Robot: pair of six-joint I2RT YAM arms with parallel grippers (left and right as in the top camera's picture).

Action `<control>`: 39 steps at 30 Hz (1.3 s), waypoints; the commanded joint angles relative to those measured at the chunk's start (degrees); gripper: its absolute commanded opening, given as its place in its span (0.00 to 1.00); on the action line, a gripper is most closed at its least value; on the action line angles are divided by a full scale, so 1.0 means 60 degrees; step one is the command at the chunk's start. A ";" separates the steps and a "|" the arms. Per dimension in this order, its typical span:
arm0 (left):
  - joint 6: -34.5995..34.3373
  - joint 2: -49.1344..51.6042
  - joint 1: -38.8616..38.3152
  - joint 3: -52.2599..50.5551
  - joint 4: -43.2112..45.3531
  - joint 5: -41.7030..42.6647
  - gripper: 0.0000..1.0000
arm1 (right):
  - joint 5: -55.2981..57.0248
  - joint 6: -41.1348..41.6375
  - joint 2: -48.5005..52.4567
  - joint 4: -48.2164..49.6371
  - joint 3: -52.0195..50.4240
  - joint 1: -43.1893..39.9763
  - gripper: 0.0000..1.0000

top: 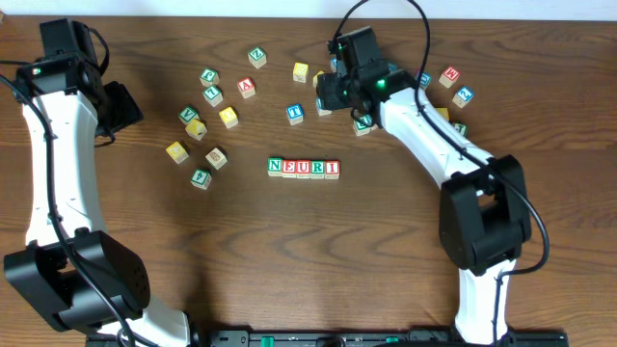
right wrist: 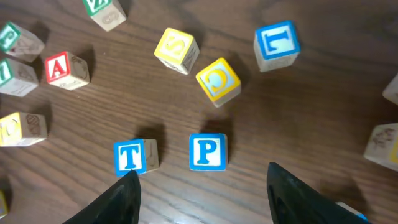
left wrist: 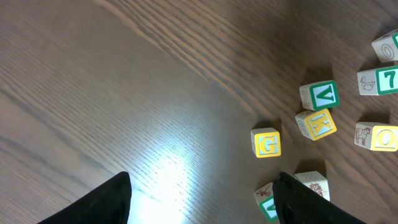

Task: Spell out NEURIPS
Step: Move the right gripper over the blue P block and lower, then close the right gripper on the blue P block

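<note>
Five cubes stand in a row reading N, E, U, R, I point(top: 304, 168) at the middle of the table. The blue-framed P cube point(right wrist: 208, 151) lies just ahead of my right gripper point(right wrist: 202, 179), which hovers open with nothing between its fingers; in the overhead view this gripper point(top: 324, 96) covers most of that cube. A yellow S cube point(right wrist: 177, 50) lies beyond it. My left gripper point(top: 130, 108) hangs at the far left, open and empty point(left wrist: 202, 183) over bare wood.
Beside the P sit a blue T point(right wrist: 130, 155), a yellow C point(right wrist: 218, 81), a blue L point(right wrist: 277, 43) and a red A point(right wrist: 62, 68). Near the left gripper lie a yellow G point(left wrist: 266, 143), a yellow K point(left wrist: 316, 123) and a green V point(left wrist: 320, 95). More cubes are scattered at the back right point(top: 449, 75).
</note>
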 commanded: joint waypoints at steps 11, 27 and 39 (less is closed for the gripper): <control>0.0015 0.0036 0.0022 0.0106 -0.0051 -0.0124 0.72 | 0.0776 -0.0237 0.1239 0.0892 0.0098 0.0324 0.58; 0.0015 0.0036 0.0022 0.0106 -0.0051 -0.0124 0.72 | 0.0769 -0.0226 0.1803 0.1290 0.0098 0.0437 0.53; 0.0015 0.0036 0.0022 0.0106 -0.0051 -0.0124 0.72 | 0.0849 -0.0229 0.1989 0.1359 0.0098 0.0510 0.51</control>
